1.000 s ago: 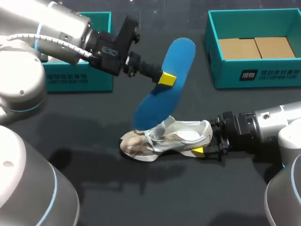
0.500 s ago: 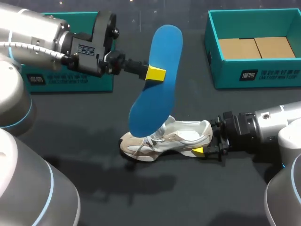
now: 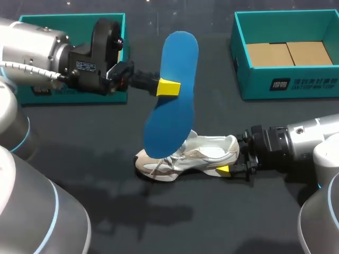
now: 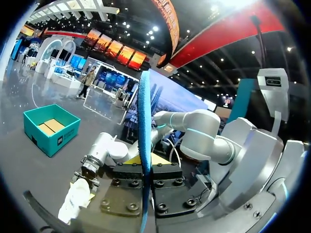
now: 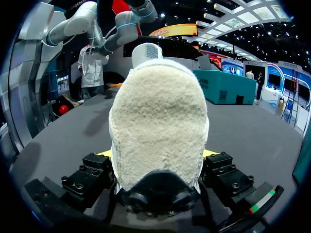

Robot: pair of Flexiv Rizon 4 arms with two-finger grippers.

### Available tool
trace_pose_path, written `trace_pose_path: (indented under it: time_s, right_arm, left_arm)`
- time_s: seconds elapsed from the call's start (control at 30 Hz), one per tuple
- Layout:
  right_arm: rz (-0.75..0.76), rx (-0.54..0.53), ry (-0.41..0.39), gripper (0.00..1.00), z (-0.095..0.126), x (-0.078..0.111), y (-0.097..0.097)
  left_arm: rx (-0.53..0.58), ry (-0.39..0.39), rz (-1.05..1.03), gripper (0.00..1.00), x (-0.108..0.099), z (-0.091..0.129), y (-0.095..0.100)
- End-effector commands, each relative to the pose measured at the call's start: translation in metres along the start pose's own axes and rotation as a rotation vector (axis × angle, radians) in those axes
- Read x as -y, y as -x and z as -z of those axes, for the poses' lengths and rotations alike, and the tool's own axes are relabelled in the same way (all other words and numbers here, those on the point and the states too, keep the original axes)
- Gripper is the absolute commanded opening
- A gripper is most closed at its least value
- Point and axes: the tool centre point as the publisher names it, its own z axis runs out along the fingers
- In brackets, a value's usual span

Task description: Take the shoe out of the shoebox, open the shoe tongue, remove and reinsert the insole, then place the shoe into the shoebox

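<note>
My left gripper [image 3: 168, 87] is shut on a blue insole [image 3: 172, 95], held up nearly on end above the table, its lower end in front of the shoe's toe. In the left wrist view the insole [image 4: 143, 126] shows edge-on between the left gripper's [image 4: 145, 162] fingers. The white and beige shoe [image 3: 185, 156] lies on the dark table, toe to the left. My right gripper [image 3: 229, 157] is shut on its heel. In the right wrist view the fleecy heel [image 5: 158, 121] fills the space between the right gripper's [image 5: 158, 158] fingers.
A teal shoebox [image 3: 254, 79] with a cardboard floor stands open at the back right. Another teal box part [image 3: 108, 91] sits at the back left, partly behind my left arm. The same shoebox [image 4: 51, 128] shows far off in the left wrist view.
My left arm has drawn back to the left with the insole, which has turned more upright. The shoe and my right arm have stayed put.
</note>
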Motion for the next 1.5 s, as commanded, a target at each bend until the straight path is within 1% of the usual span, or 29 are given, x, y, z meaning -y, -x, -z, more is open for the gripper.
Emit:
trace_pose_path:
  time_s: [0.03, 0.3, 0.43, 0.6, 0.97, 1.37, 1.47, 1.5]
  right_arm:
    - [-0.001, 0.0, -0.004, 0.0, 0.0, 0.001, 0.001]
    - [-0.001, 0.0, -0.004, 0.0, 0.0, 0.001, 0.001]
    - [-0.001, 0.0, -0.004, 0.0, 0.0, 0.001, 0.001]
    - [-0.001, 0.0, -0.004, 0.0, 0.0, 0.001, 0.001]
    - [-0.001, 0.0, -0.004, 0.0, 0.0, 0.001, 0.001]
    - [-0.001, 0.0, -0.004, 0.0, 0.0, 0.001, 0.001]
    - [-0.001, -0.005, -0.029, 0.0, 0.003, 0.002, 0.001]
    - [-0.002, -0.006, -0.031, 0.13, 0.003, 0.002, 0.001]
  left_arm:
    - [0.053, -0.02, 0.002, 0.0, -0.01, 0.009, -0.022]
    - [0.053, -0.02, 0.002, 0.0, -0.01, 0.009, -0.022]
    - [0.044, -0.065, -0.001, 0.0, -0.016, 0.004, -0.035]
    - [0.033, -0.079, 0.007, 0.0, -0.017, 0.004, -0.039]
    - [0.017, -0.082, 0.041, 0.0, -0.018, -0.001, -0.041]
    - [0.011, -0.088, 0.053, 0.0, -0.019, 0.001, -0.044]
    - [0.011, -0.088, 0.053, 0.0, -0.019, 0.001, -0.044]
    - [0.011, -0.088, 0.053, 0.0, -0.019, 0.001, -0.044]
